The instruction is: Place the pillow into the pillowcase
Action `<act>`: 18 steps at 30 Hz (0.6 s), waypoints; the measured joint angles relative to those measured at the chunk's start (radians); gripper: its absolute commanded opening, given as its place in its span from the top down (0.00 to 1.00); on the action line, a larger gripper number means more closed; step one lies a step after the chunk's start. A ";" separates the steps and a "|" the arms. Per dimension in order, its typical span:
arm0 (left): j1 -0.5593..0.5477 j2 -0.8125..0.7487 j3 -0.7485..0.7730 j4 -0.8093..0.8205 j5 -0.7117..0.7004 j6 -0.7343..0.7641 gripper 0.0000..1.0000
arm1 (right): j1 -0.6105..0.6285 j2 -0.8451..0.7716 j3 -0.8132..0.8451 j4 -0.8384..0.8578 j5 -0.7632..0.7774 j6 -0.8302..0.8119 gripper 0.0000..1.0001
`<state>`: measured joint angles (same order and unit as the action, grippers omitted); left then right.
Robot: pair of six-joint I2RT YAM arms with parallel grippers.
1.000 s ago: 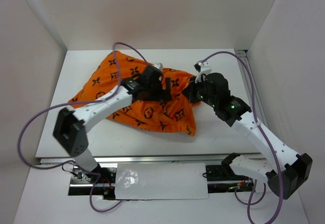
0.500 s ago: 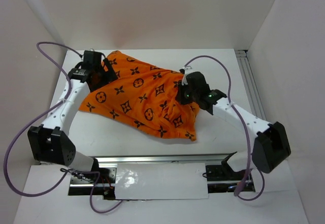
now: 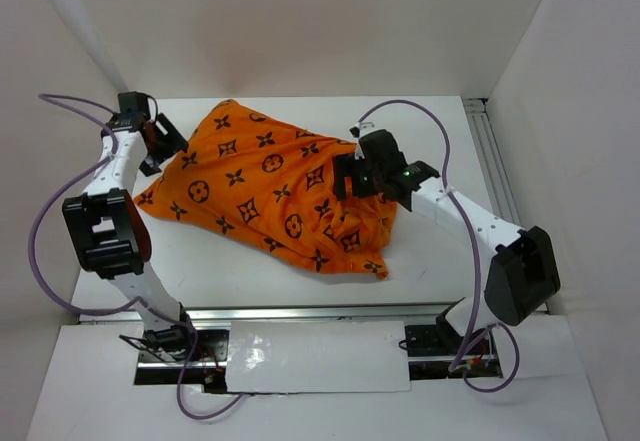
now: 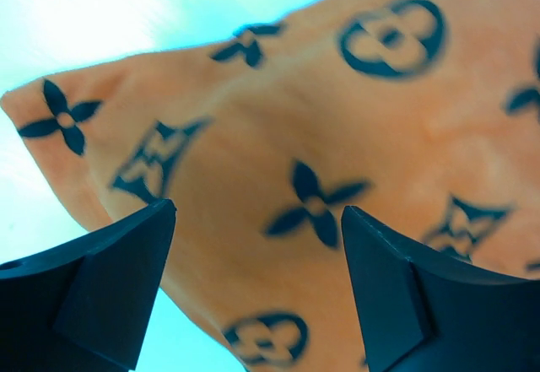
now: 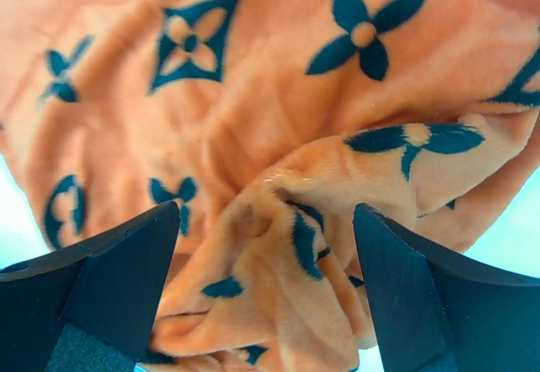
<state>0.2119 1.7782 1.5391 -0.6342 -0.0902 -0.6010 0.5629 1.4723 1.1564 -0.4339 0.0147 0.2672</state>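
Observation:
The orange pillowcase [image 3: 270,186] with dark monogram motifs lies rumpled across the middle of the white table. No pillow shows in any view. My left gripper [image 3: 163,147] is open at the case's far-left corner. In the left wrist view its fingers [image 4: 126,254] stand wide apart over smooth orange cloth [image 4: 278,136], my left gripper [image 4: 257,220] gripping nothing. My right gripper [image 3: 345,178] is open at the case's bunched right end. In the right wrist view a thick fold of pillowcase [image 5: 295,245] lies between the spread jaws of my right gripper [image 5: 266,212], unclamped.
White walls close in the table [image 3: 250,271] on the left, back and right. A metal rail [image 3: 492,166] runs along the right edge. A glossy white sheet [image 3: 320,356] lies at the front between the arm bases. Purple cables loop off both arms.
My left arm swung from the middle of the case out to its far-left corner. My right gripper opened and let go of the fabric. The case lies spread about as wide as before.

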 measured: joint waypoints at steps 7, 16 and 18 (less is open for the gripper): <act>0.060 0.107 -0.018 0.077 0.053 0.001 0.23 | 0.017 0.005 0.042 0.000 -0.039 0.003 0.14; 0.051 0.131 -0.163 0.256 0.137 -0.004 1.00 | 0.094 0.169 0.061 0.013 0.022 0.027 0.58; 0.044 0.114 -0.208 0.304 0.139 -0.004 1.00 | 0.094 0.177 0.061 0.006 0.060 0.038 0.86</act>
<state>0.2562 1.8927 1.3315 -0.3298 0.0486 -0.6052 0.6567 1.6497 1.2179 -0.4274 0.0742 0.3050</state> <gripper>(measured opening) 0.041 0.393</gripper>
